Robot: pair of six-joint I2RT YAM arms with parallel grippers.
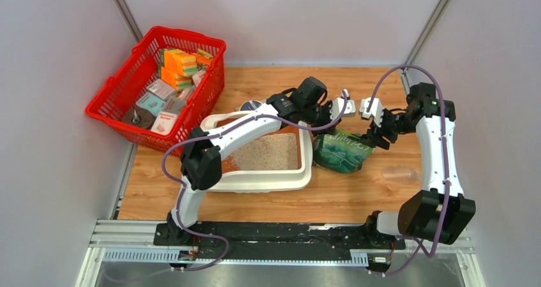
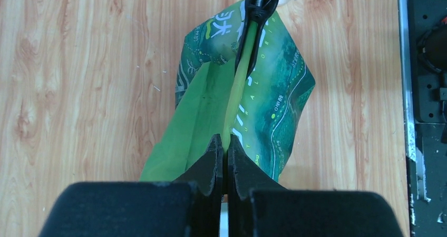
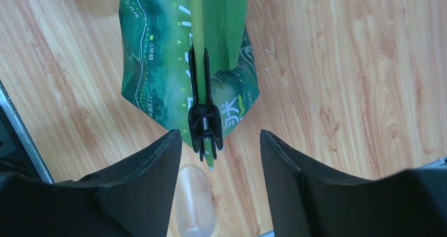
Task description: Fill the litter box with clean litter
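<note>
The cream-white litter box lies at the table's middle with beige clean litter spread inside. A dark green printed bag stands just right of the box. My left gripper is shut on the bag's folded top edge, as the left wrist view shows. A black clip sits on the far end of that edge. My right gripper is open at the bag's right end; in the right wrist view its fingers flank the clip without touching it.
A red wire basket of small packages stands at the back left. A clear plastic scoop lies on the wood right of the bag, under the right gripper. A black rail runs along the near edge.
</note>
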